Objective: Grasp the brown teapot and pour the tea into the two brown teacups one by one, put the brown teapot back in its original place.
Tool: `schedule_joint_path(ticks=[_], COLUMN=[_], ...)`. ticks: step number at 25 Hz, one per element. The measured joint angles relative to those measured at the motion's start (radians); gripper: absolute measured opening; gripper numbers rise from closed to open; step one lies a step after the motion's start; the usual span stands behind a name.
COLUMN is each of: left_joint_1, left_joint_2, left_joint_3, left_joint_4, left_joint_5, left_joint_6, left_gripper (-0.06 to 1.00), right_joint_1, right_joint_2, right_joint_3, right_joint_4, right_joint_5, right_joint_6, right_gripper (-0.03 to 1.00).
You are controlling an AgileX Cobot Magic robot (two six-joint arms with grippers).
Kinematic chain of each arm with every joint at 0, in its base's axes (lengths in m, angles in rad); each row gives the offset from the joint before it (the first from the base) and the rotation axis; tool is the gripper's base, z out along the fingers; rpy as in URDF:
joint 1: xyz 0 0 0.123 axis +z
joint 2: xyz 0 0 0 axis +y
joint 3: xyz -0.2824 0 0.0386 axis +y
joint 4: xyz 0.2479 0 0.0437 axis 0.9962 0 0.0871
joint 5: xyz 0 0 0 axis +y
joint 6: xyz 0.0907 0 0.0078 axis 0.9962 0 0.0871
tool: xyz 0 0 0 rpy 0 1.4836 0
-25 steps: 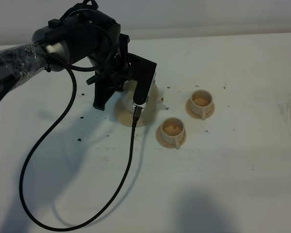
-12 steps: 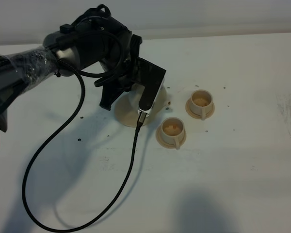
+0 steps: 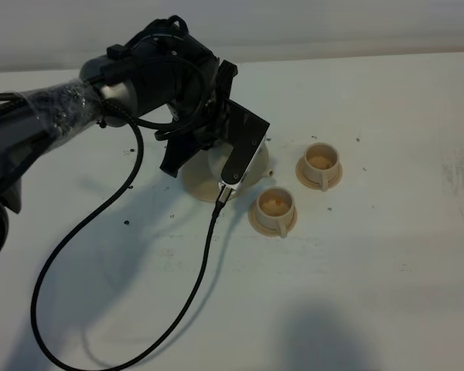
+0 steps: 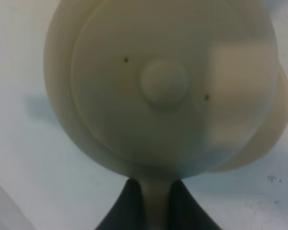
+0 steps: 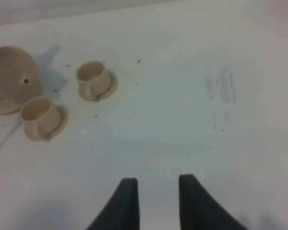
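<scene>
My left gripper (image 4: 156, 186) is clamped on the loop handle of the brown teapot (image 4: 168, 115); my two dark fingers (image 4: 129, 206) press that handle from either side, and the lid knob (image 4: 164, 82) sits straight ahead of them. The pot hangs over the wide saucer plate (image 3: 192, 176), shifted toward the plate's cup-facing edge, so a crescent of the plate shows past the pot's body. I cannot tell whether the pot's base touches the plate, since my wrist and its camera mount cover most of the pot from above.

The nearer teacup (image 3: 276, 202) stands upright on its small saucer (image 3: 257, 221) just beside the plate, on the side where the pot leans out. The farther teacup (image 3: 320, 158) stands upright on its own saucer (image 3: 339, 176), beyond the first cup as reckoned from the plate, and apart from it. Both cups look tan-brown inside. A black cable (image 3: 208, 239) trails from my left wrist, passing the plate's edge and looping over the white table (image 3: 356, 278).

My right gripper (image 5: 156, 201) hangs well away from the plate and both cups, its fingers apart with only bare table between them
</scene>
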Motion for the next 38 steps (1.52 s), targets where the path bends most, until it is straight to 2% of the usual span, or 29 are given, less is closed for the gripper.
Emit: schedule_joint_path(ticks=[6,25,38], left_joint_1=[-0.024,-0.044,-0.082], left_joint_2=[0.024,0.025,0.025], left_joint_3=[0.001,0.001,0.001], left_joint_4=[0.058,0.103,0.185], left_joint_5=[-0.002,-0.027,-0.034], left_joint_6=[0.001,0.043,0.043], left_gripper=[0.11,0.11,0.11], right_joint_1=[0.0,0.0,0.0], right_joint_2=[0.0,0.0,0.0], right_joint_3=[0.0,0.0,0.0], right_joint_4=[0.0,0.0,0.0], right_joint_5=[0.0,0.0,0.0], right_joint_6=[0.0,0.0,0.0], right_gripper=[0.23,0.23,0.23])
